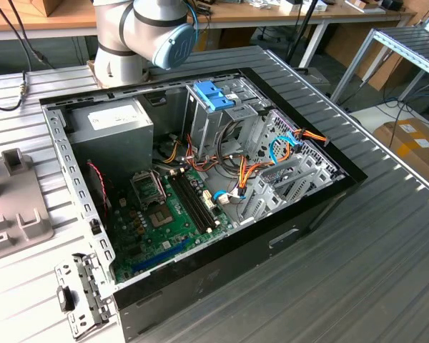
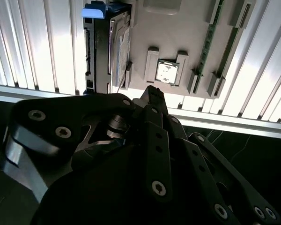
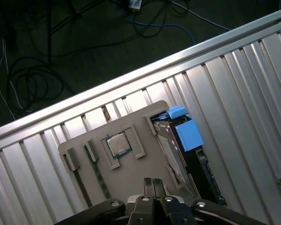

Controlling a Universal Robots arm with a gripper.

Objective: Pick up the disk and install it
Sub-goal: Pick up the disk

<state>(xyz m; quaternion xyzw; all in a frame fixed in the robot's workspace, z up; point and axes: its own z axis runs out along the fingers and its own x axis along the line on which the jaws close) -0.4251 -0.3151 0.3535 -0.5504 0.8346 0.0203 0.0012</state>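
My jaws are pressing together and holding nothing. My gripper [image 3: 153, 183] is hanging over the grey holder [image 3: 131, 171] on the ribbed table [image 3: 234, 93].

The disk [image 3: 174, 149] is standing on its thin edge in a slot at the side of that holder. It is just beside the little chip [image 3: 117, 144], and its blue tab [image 3: 188, 132] is sticking out at one end.

I am guessing the disk is stiff metal, a bit heavy, smooth enough to slip, and easy to hurt with a bump. I am thinking the two flat faces near the middle are the best place to squeeze, not the bendy blue tab.

Both wrist views are giving me the disk up close. The exterior view is giving me the open computer [image 1: 200, 179] in the middle of the frame, with the holder at the left edge.
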